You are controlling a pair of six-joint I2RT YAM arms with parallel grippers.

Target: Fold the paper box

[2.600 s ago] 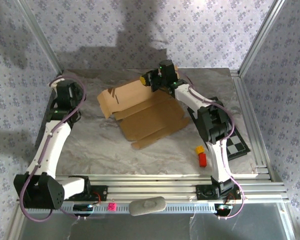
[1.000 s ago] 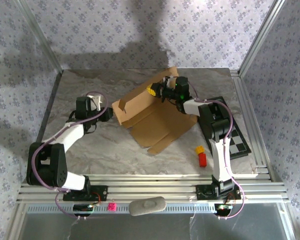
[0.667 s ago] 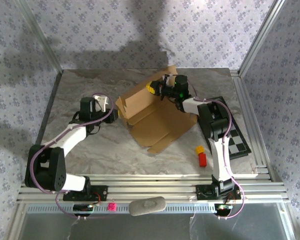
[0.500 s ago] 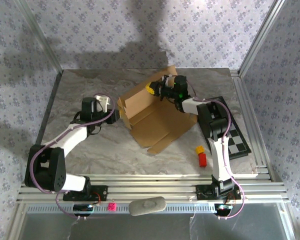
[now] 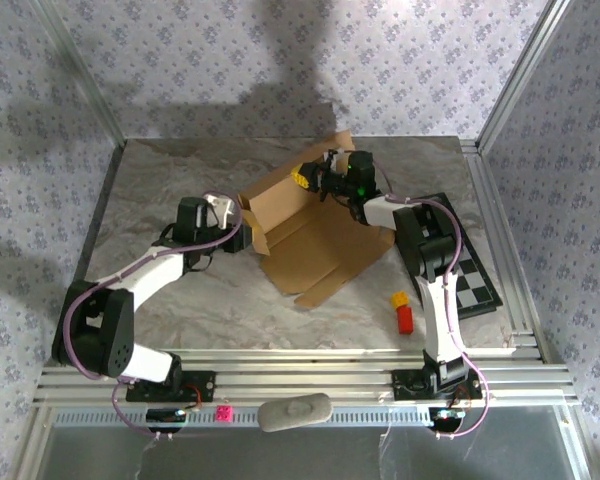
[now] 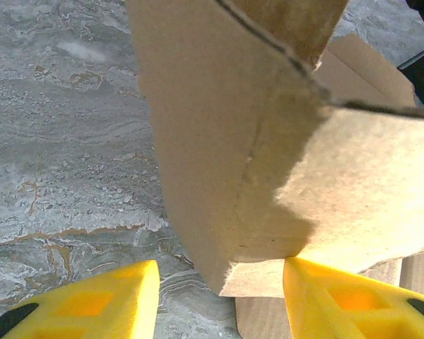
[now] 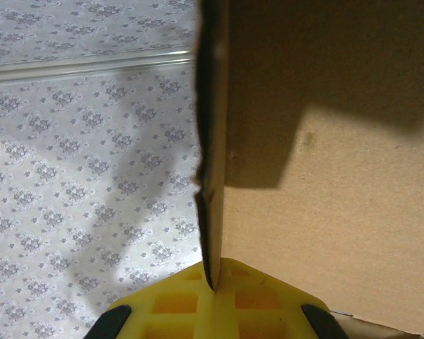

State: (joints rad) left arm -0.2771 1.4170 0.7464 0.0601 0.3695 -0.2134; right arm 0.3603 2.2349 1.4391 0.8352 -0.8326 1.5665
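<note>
We find the box (image 5: 315,240) lying mid-table, its base panel flat on the marbled table (image 5: 170,300), its far long wall tipped up and a short flap standing at its left end. It is plain brown corrugated card, matte and unmarked, cut with slots and tabs. The cut edges are a little fuzzy, and the flap's lower corner looks ragged in the left wrist view. We judge it light, and stiff across each panel but ready to hinge along its scored creases. It should dent easily if pinched hard on an edge. Being so light, it may skate over the smooth tabletop when pushed from one side only. The best holds, we think, are the free edges of the walls and flaps, taken close to a crease. There the card turns on its fold instead of bowing, while the other arm steadies it. The right gripper (image 5: 310,178) is clenched on the top edge of the raised wall. Its yellow fingers (image 7: 162,307) meet on either side of the thin card. The left gripper (image 6: 221,279) is released, and its fingers stand apart astride the flap's lower corner. One finger is clear of the card and the other lies just beside it, and we cannot tell whether that one touches.
</note>
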